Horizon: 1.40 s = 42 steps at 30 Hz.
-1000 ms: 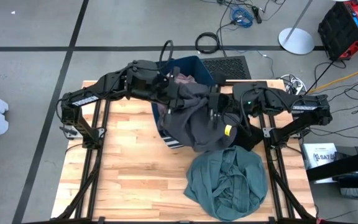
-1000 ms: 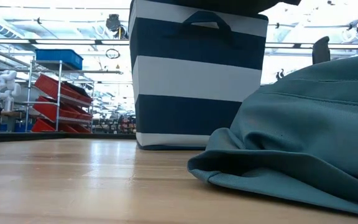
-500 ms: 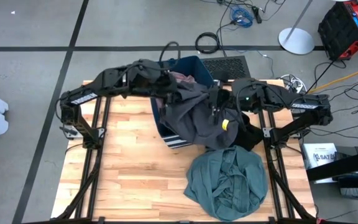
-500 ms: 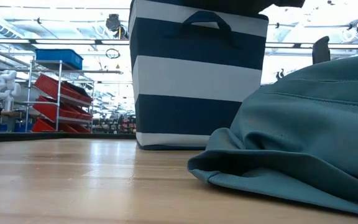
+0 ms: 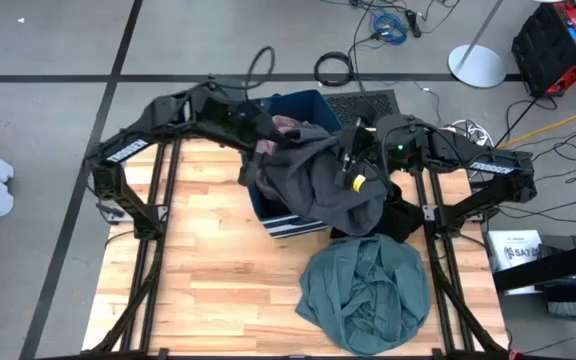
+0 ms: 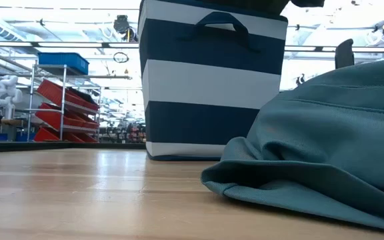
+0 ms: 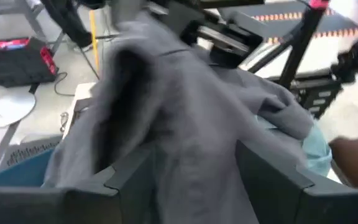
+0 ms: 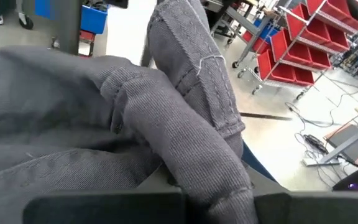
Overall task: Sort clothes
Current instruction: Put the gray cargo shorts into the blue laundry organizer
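Overhead, a dark grey garment (image 5: 318, 185) lies draped over the open top of the navy-and-white striped bin (image 5: 290, 226), which stands at the far middle of the wooden counter (image 5: 208, 270). The cloth hangs down the bin's near and right sides, and a fold of dusty-pink fabric (image 5: 286, 124) shows inside the bin at its far rim. Both arms meet above the bin. The left hand (image 5: 260, 148) sits at the garment's left edge over the bin; in the left wrist view its two dark fingers (image 7: 135, 180) stand well apart with the grey cloth (image 7: 185, 124) spread in front of and between them, so this hand is open and grips nothing. The right hand (image 5: 351, 172) is at the garment's right side. In the right wrist view a thick ridge of the same grey fabric (image 8: 185, 149) runs into the hand, which is closed on it.

A grey-green garment (image 5: 366, 292) lies crumpled on the counter nearer the front edge, just below the hanging grey cloth, and a black piece (image 5: 400, 220) shows between the two at the right. In the low view the grey-green cloth (image 6: 312, 153) fills the right foreground, with the striped bin (image 6: 212, 87) upright behind it.
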Motion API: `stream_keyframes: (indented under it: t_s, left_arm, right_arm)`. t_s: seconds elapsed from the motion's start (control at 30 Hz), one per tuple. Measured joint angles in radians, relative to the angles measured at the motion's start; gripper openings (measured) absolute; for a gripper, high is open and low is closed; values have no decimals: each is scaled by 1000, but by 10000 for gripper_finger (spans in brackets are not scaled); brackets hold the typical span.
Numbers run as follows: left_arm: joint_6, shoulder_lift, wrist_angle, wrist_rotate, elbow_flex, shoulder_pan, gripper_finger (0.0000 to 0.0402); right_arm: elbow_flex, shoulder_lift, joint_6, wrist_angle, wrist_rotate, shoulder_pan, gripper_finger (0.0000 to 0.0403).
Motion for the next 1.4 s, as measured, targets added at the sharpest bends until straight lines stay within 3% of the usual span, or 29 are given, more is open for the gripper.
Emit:
stream_keyframes:
  t_s: [0.17, 0.33, 0.8, 0.97, 1.1, 1.23, 1.4]
  left_arm:
    - [127, 18, 28, -74, 0, -27, 243]
    - [134, 0, 33, -97, 0, -39, 245]
    - [105, 6, 38, -89, 1, -5, 245]
    - [99, 26, 66, -46, 1, 9, 245]
    - [71, 51, 91, 87, 1, 22, 245]
    - [71, 70, 105, 52, 1, 33, 245]
    - [34, 87, 130, 135, 1, 44, 245]
  right_arm:
    - [0, 2, 16, -23, -7, -1, 21]
    - [0, 6, 30, -93, -1, -1, 21]
    - [0, 6, 28, -83, -4, 0, 21]
    - [0, 6, 37, -82, -4, 1, 21]
    - [-1, 9, 51, -81, -4, 1, 20]
    - [-1, 9, 56, -75, -4, 1, 19]
    - [-1, 13, 69, -57, -4, 1, 19]
